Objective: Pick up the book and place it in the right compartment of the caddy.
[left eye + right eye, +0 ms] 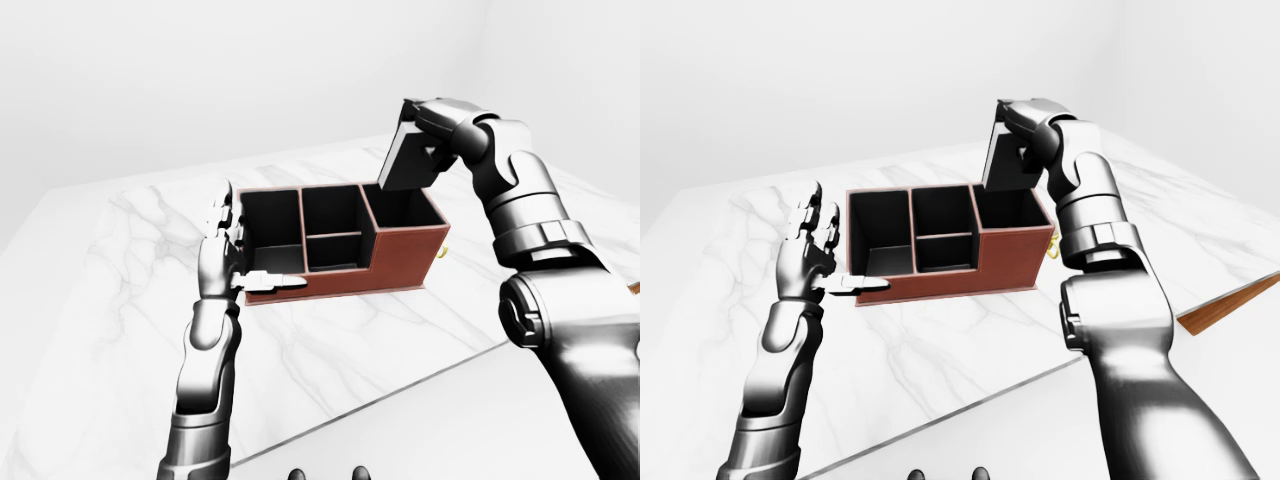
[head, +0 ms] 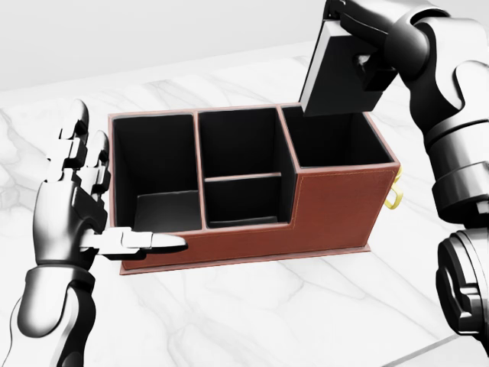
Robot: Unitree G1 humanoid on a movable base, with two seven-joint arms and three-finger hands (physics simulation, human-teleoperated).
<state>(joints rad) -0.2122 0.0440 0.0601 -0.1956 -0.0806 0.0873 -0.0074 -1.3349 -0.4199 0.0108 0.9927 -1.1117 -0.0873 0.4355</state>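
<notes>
A brown leather caddy [image 2: 328, 210] with black compartments stands on the marble table [image 2: 252, 313] in the head view. A dark book [image 2: 336, 76] hangs upright and tilted above the caddy's right compartment [image 2: 336, 141], its lower edge level with that compartment's far rim. My right hand [image 2: 365, 46] is shut on the book's top. My left hand [image 2: 84, 206] stands open beside the caddy's left end, thumb pointing along the caddy's near wall. In the left-eye view the book [image 1: 405, 160] shows over the caddy's right end.
A small yellow ring [image 2: 394, 197] hangs on the caddy's right end. The table's near edge [image 1: 400, 390] runs diagonally across the left-eye view. A brown wooden corner [image 1: 1225, 305] shows at the right of the right-eye view.
</notes>
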